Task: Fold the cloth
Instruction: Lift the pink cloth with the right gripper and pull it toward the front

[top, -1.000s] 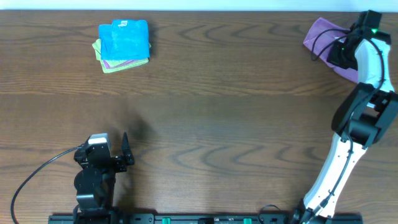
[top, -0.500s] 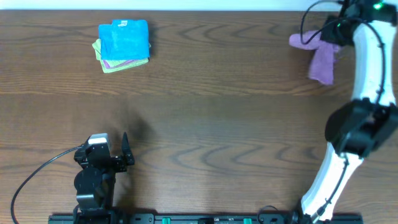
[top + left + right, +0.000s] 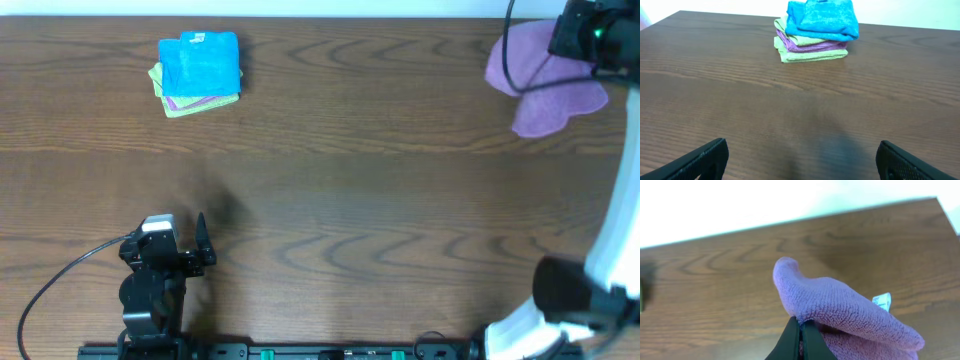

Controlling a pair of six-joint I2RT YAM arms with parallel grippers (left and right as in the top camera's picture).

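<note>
A purple cloth [image 3: 540, 90] hangs bunched at the far right of the table, held up by my right gripper [image 3: 575, 40]. In the right wrist view the gripper [image 3: 801, 330] is shut on a fold of the purple cloth [image 3: 840, 305], which has a small white tag. My left gripper [image 3: 200, 245] rests open and empty near the front left; in the left wrist view its open fingers [image 3: 800, 160] frame bare wood.
A stack of folded cloths, blue on top of purple and green [image 3: 198, 73], lies at the far left of the table; it also shows in the left wrist view [image 3: 816, 30]. The table's far edge runs just behind both cloths.
My right gripper has lifted the purple cloth off the table, swung it left, then back right and higher. The left arm has not moved.
</note>
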